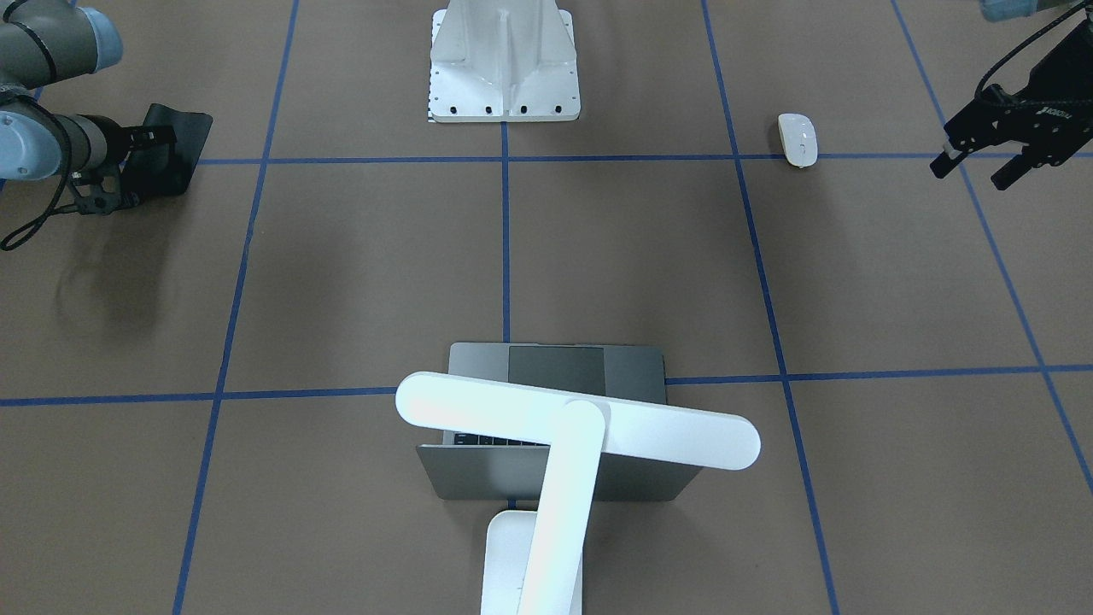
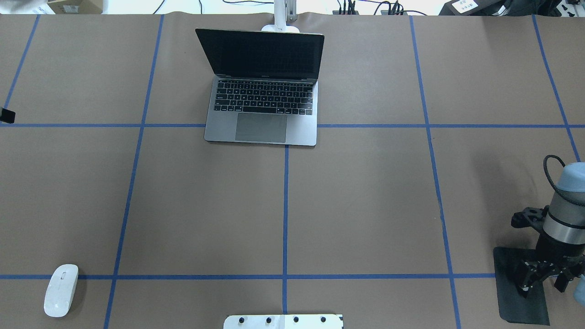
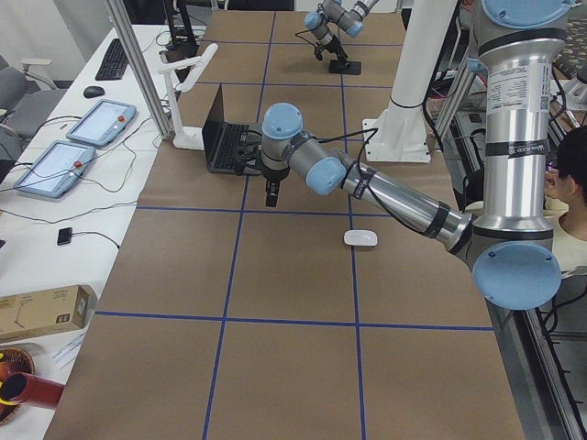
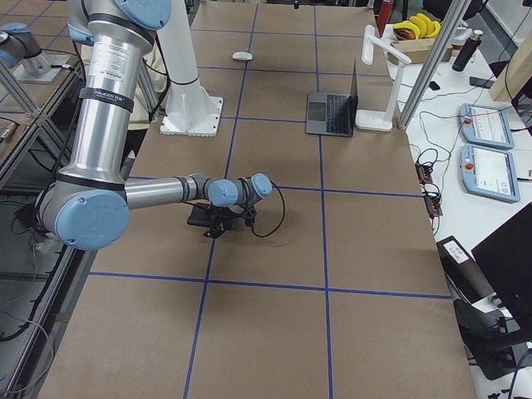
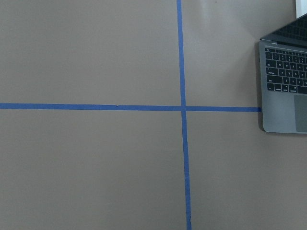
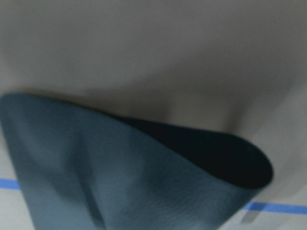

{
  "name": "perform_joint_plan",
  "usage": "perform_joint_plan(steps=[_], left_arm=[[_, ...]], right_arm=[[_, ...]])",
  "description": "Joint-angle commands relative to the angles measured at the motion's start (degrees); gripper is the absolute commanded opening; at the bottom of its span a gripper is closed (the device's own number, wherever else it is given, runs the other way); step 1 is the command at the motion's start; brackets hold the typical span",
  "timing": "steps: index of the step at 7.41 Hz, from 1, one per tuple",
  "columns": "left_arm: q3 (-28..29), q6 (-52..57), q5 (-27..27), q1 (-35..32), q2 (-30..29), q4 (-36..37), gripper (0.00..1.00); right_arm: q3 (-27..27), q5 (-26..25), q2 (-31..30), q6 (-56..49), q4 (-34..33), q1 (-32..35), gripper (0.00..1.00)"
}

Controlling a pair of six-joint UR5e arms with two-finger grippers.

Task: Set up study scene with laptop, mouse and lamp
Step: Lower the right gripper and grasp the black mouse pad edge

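Hovering with jaws apart, the left gripper (image 1: 972,171) hangs beside the mouse (image 1: 797,139), upper right of frame. Light, glossy, likely slippery; pinch across its long sides. The right gripper (image 1: 147,137) is closing on the black mat (image 1: 184,149).

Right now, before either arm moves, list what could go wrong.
1. The mat curls up where the right gripper is about to pinch its edge. Being floppy, it may fold over or slip out when carried.
2. The mouse is glossy and rounded, so it might squirt from the open left gripper as it closes.
3. The lamp leans over the laptop, and an arm working beside them could knock it.
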Motion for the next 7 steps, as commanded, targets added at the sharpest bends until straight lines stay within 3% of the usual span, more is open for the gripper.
perform_joint_plan(steps=[1, 5, 6, 7], left_arm=[[0.1, 0.7, -0.3, -0.3, 0.3, 0.1, 1.0], [0.2, 1.9, -3.2, -2.7, 0.2, 0.6, 1.0], [0.2, 1.9, -3.2, -2.9, 0.1, 0.6, 1.0], [0.3, 2.7, -3.5, -3.8, 0.1, 0.7, 1.0]], right_arm=[[3.6, -0.3, -0.1, 0.0, -4.9, -0.5, 0.0], [5.0, -0.6, -0.1, 0.0, -5.4, -0.3, 0.0], [6.0, -0.6, 0.0, 0.0, -5.6, 0.8, 0.0], [7.7, -0.3, 0.2, 0.0, -6.0, 6.1, 0.0]])
